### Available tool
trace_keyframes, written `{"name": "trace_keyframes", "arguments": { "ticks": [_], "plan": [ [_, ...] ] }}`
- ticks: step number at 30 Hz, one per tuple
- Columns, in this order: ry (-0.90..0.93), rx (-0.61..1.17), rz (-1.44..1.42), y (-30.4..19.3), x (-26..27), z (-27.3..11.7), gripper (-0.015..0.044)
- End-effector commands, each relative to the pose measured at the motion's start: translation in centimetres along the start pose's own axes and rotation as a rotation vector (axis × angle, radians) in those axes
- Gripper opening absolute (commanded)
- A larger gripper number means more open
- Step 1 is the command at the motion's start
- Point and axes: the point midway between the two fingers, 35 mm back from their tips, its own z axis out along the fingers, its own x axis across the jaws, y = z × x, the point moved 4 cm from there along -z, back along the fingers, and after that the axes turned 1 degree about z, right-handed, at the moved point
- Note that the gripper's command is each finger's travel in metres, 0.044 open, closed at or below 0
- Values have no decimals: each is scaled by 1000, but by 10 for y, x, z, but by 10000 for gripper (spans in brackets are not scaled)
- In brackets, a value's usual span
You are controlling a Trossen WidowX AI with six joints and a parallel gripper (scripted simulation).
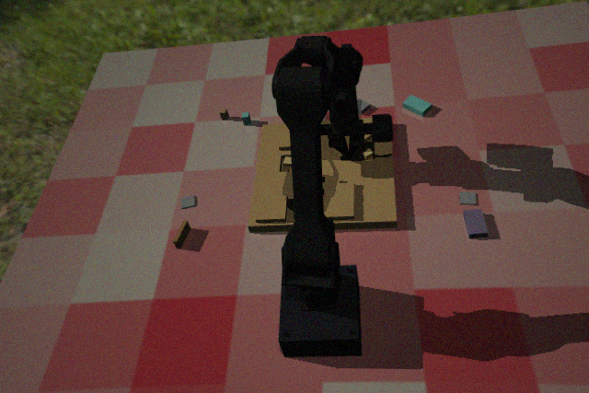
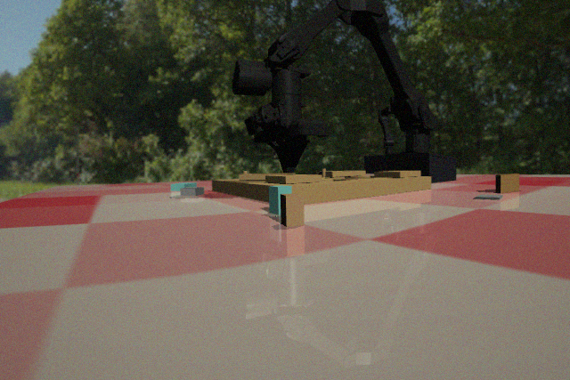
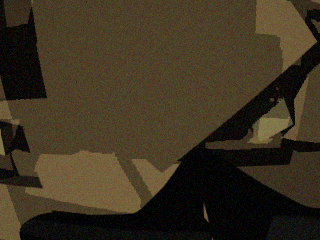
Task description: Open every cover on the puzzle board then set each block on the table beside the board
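The tan puzzle board [image 1: 380, 205] [image 2: 363, 189] lies flat, partly hidden by the arm. My gripper [image 1: 349, 157] [image 2: 289, 169] [image 3: 197, 155] is shut and empty, pointing down with its tips low at the board's back right part. A small pale tan piece [image 1: 368, 154] [image 3: 271, 128] shows just right of the fingers. Another tan piece [image 1: 287, 160] sits in a dark-edged well at the back left. Flat raised covers show at the front left [image 1: 271, 208] and front middle [image 1: 343, 201]. Whether the covers behind the arm and hand are fully open I cannot tell.
Around the board lie a small tan block [image 1: 224, 114] [image 2: 294, 211], small teal block [image 1: 246, 118] [image 2: 274, 201], larger teal block [image 1: 417, 105] [image 2: 183, 186], purple block [image 1: 475, 224], upright tan piece [image 1: 181, 234] [image 2: 508, 182] and grey pieces [image 1: 189, 202] [image 1: 468, 198] [image 1: 363, 106].
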Motion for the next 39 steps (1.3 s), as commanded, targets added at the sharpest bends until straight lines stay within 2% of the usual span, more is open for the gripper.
{"name": "trace_keyframes", "arguments": {
  "ticks": [1, 39],
  "plan": [
    [6, -2, 1, 3, 7, 0, 0],
    [9, -5, 0, 29, 38, -1, 0]
  ]
}}
